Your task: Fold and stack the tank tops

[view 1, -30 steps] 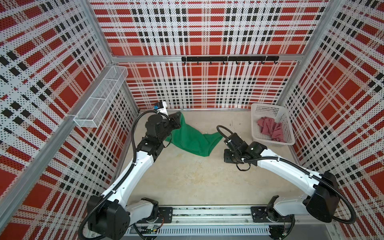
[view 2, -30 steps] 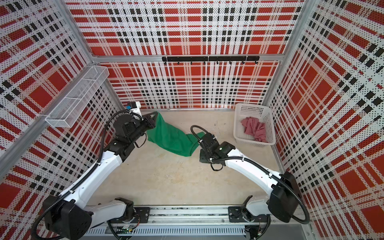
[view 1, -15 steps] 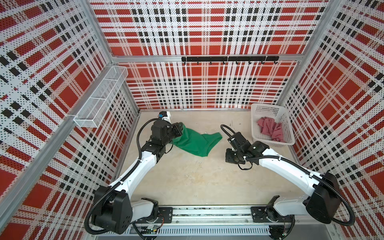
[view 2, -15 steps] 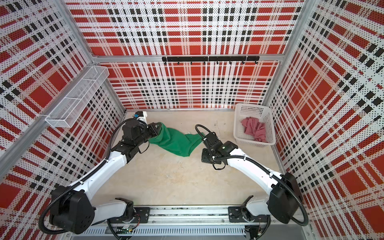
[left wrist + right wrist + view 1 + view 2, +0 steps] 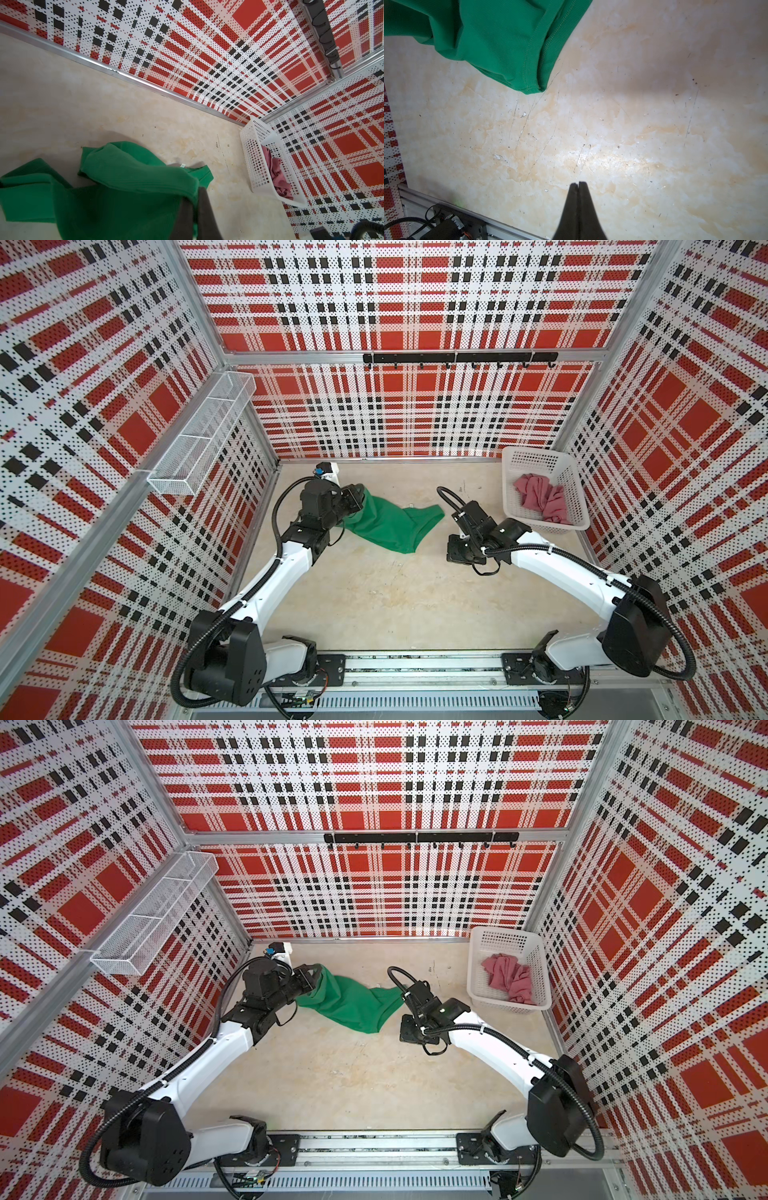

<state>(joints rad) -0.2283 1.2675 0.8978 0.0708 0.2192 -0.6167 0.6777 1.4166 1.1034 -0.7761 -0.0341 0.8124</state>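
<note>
The green top (image 5: 386,526) has sagged onto the table (image 5: 395,593), well apart from the basket (image 5: 536,460) holding the pink top (image 5: 540,497). The left gripper (image 5: 196,193) still pinches its far end. The right gripper (image 5: 578,184), between top and basket, has shut empty, so it likely needs regrasping before spreading.

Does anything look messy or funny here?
Yes. The green tank top lies crumpled on the table, one end pinched in the left fingers. The pink tank top is wadded in the basket. The right fingers are shut on nothing.
</note>
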